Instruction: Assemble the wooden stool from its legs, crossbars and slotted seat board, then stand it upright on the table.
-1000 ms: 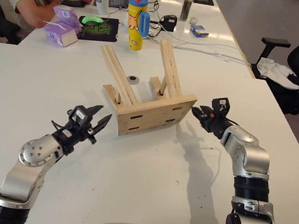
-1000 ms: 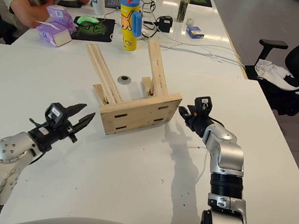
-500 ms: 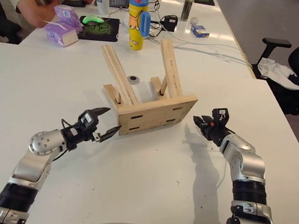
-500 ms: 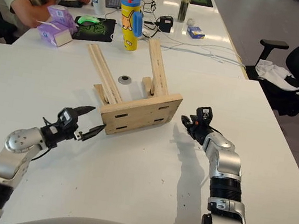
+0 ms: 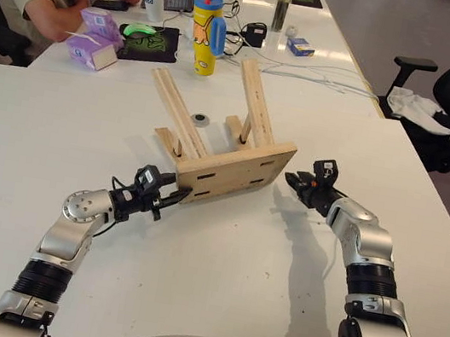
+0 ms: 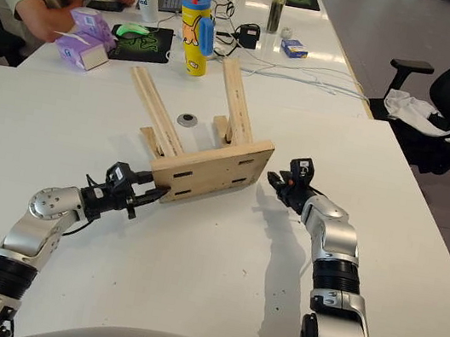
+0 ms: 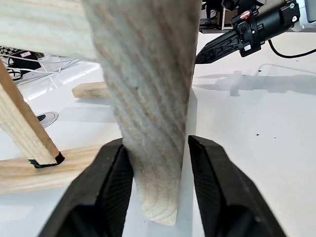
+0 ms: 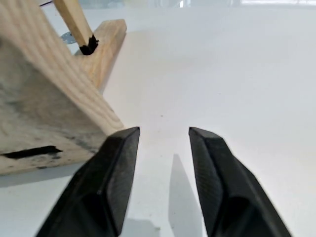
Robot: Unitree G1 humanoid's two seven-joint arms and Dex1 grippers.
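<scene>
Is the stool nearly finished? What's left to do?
Nearly. The legs sit in the seat board, but the stool lies on its side. The left gripper clamps one corner of the board; the right gripper is open beside the other. Still to do: stand it upright.

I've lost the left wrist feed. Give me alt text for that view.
The left gripper grips the edge of the pale wooden seat board between its two black fingers, just above the white table. Beyond it, the right gripper points toward the board, low over the table.
</scene>
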